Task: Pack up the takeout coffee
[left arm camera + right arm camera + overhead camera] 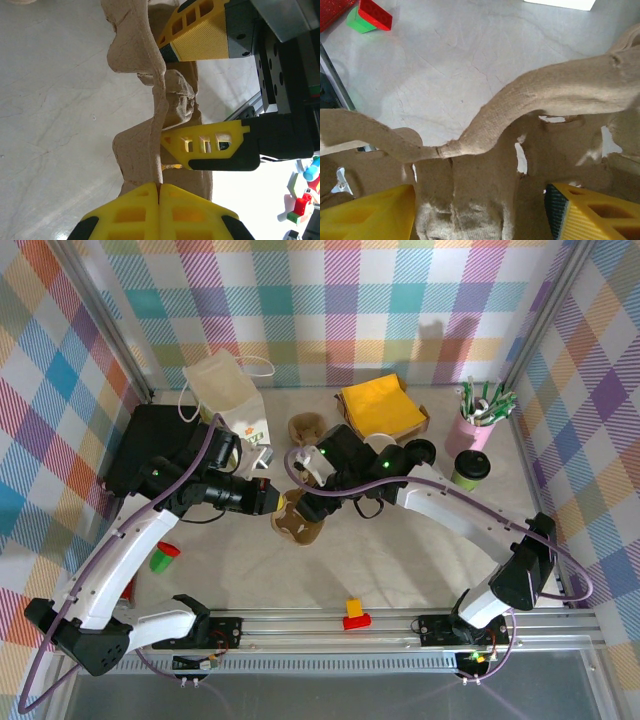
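A brown pulp cup carrier (298,527) is held off the table at the centre. My left gripper (268,502) is shut on its thin edge, and in the left wrist view the yellow fingers (135,215) pinch the carrier's rim (135,150). My right gripper (318,502) reaches in from the right and stands open astride the carrier's middle hump (485,190), one finger on each side. The takeout coffee (470,469), a small cup with a dark lid, stands apart on the table at the right.
A white paper bag (225,388) stands at the back left beside a black box (150,445). A box of yellow napkins (380,405) and a pink tumbler of sticks (475,428) are at the back. Small blocks (355,615) lie near the front rail.
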Controlling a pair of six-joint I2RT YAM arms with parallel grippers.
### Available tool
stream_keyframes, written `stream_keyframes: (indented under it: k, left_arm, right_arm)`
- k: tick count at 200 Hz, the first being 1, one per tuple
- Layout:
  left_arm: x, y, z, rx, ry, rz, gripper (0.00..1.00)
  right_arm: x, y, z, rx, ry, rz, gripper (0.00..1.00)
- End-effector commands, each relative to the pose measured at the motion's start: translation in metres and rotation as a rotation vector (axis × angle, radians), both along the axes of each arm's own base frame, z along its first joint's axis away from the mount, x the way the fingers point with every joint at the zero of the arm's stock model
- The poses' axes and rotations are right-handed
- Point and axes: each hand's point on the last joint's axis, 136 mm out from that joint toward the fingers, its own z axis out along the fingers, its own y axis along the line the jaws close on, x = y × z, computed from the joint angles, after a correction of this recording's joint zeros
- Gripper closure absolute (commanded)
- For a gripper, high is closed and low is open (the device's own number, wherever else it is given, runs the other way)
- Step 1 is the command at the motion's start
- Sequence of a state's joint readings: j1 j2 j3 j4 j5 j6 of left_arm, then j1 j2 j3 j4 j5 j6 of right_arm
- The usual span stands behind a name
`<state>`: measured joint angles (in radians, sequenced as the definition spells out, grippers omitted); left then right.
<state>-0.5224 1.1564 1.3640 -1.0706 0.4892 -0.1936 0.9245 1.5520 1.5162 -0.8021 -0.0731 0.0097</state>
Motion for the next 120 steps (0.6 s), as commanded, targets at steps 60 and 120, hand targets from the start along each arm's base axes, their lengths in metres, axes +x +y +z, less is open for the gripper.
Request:
stream_keyframes:
  k: [60, 120]
  left_arm:
    - [-0.001, -0.002, 0.008, -0.020, -0.013, -0.005, 1.00]
    - [0.004, -0.003, 0.018, -0.042, -0.040, 0.030, 0.94]
  right_arm:
    - [-0.004, -0.001, 0.007, 0.013, -0.030, 0.020, 0.47]
    - [-0.002, -0.009, 0.005, -0.012, -0.051, -0.002, 0.53]
